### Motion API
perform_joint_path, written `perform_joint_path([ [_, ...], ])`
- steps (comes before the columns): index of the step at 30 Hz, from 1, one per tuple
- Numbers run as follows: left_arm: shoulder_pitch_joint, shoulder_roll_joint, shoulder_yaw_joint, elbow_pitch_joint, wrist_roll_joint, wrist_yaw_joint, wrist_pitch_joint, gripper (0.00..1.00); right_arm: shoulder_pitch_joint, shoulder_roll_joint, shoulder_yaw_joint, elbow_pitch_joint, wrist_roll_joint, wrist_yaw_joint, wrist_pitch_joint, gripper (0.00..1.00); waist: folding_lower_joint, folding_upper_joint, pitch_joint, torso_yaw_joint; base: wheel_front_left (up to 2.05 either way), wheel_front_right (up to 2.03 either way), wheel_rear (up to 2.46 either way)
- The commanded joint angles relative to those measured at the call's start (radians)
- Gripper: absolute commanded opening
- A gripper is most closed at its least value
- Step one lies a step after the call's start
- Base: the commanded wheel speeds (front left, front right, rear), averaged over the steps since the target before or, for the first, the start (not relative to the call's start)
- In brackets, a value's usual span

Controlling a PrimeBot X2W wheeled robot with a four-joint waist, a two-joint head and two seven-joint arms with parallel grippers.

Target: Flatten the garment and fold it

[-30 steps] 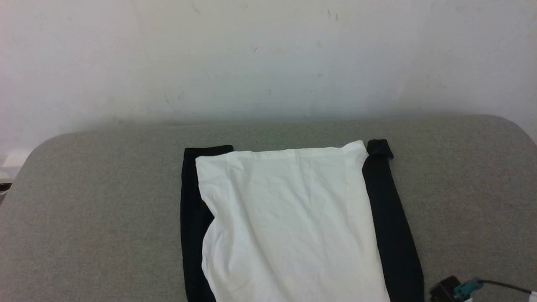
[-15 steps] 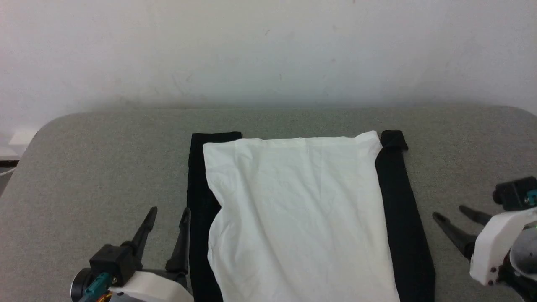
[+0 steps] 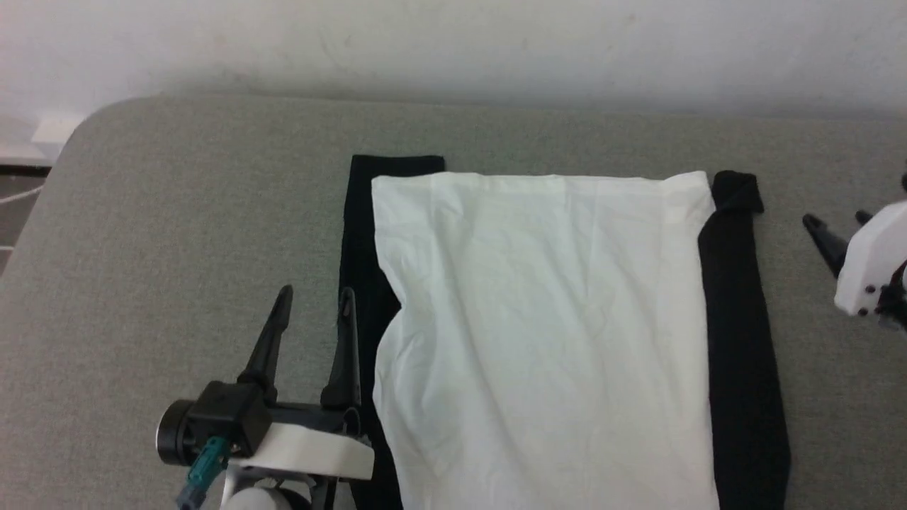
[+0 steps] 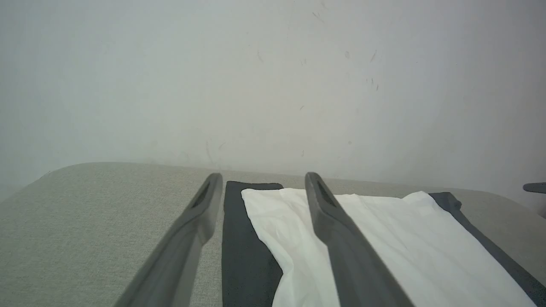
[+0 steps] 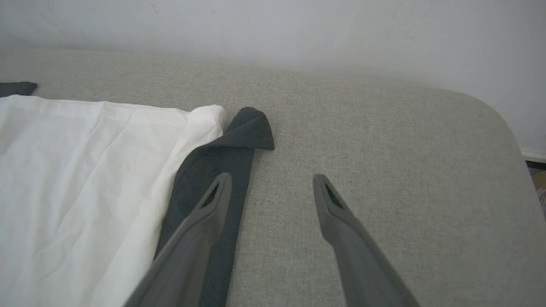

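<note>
Nearest us, our left gripper [image 3: 316, 292], two long dark fingers on a white wrist, has its jaws wide and empty over the grey fabric-covered table [image 3: 177, 212]. It sits just beside the garment [image 3: 545, 319], a soft shirt with a white body and black sleeves that lies spread across the middle of the table, its near end cut off by the head view's bottom edge. The left black sleeve [image 3: 358, 234] lies partly under the white body, whose edge bulges and creases there. We judge that a pinch at that spot could catch the sleeve alone and drag it askew. Farther off, our right gripper [image 5: 271, 179], also wide open and holding nothing, hangs by the right black sleeve [image 3: 740, 304]; we cannot tell whether it touches. That sleeve's far cuff [image 5: 251, 128] is curled over on itself, and folding before smoothing it would likely trap a lump. Uneven pulls from the two sides could skew the far white edge.
</note>
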Motion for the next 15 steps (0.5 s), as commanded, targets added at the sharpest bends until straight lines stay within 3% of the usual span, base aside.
perform_joint_path([
  [1,-0.031,-0.018,0.012,0.006,0.022,-0.020,-0.005,1.00,-0.073,-0.010,-0.006,0.054,-0.024,-0.001,0.013,1.00,-0.0003,-0.0001,0.097,0.071,0.00,0.00,0.00],
  [8,-0.066,-0.089,0.044,0.017,0.066,-0.082,-0.006,1.00,-0.274,-0.032,-0.040,0.275,-0.076,-0.001,0.052,1.00,-0.0003,-0.0001,0.182,0.139,0.00,0.00,0.00],
  [15,-0.071,-0.134,0.070,0.030,0.091,-0.122,-0.006,1.00,-0.359,-0.045,-0.041,0.425,-0.128,-0.001,0.033,1.00,-0.0003,-0.0001,0.225,0.176,0.00,0.00,0.00],
])
